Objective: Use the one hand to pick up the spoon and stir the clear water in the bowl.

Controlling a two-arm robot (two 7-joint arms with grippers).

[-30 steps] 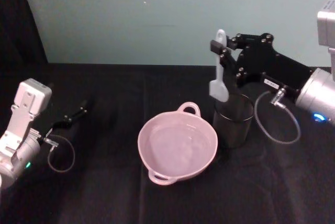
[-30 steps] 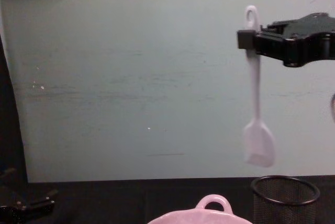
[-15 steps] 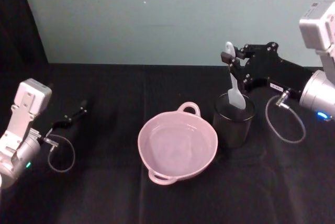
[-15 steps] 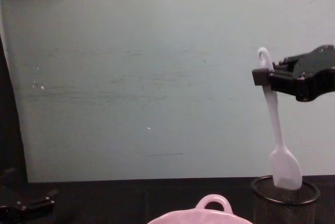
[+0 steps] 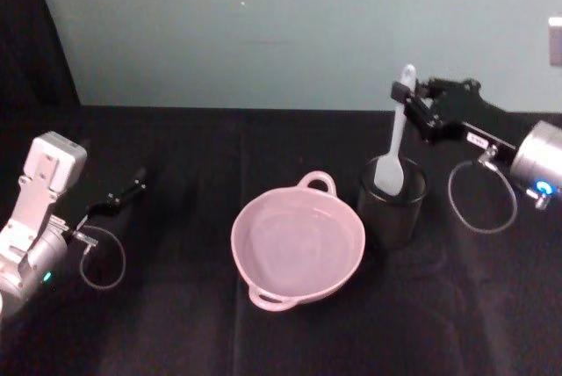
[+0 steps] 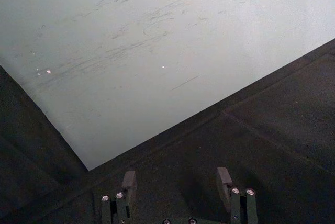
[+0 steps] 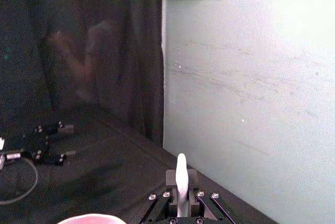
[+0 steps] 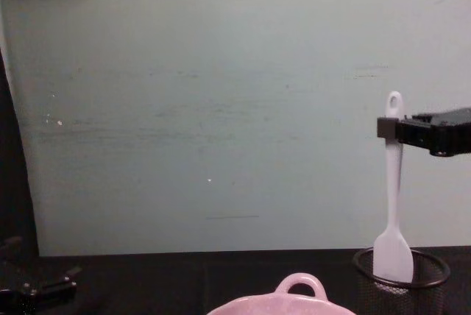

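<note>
The spoon point(image 5: 393, 146) hangs upright, head inside the mesh cup point(image 5: 391, 203) at the bowl's point(image 5: 297, 243) three o'clock. Left gripper point(image 5: 123, 194) lies parked at nine o'clock, fingers apart. Right gripper point(image 5: 407, 95) pinches the handle; lower yours further into the mesh cup, then let go.

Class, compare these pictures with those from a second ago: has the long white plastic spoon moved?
Yes. The long white plastic spoon, gripped by the right gripper, has gone rightward and down: its head now dips inside the black wire-mesh cup's rim.
</note>
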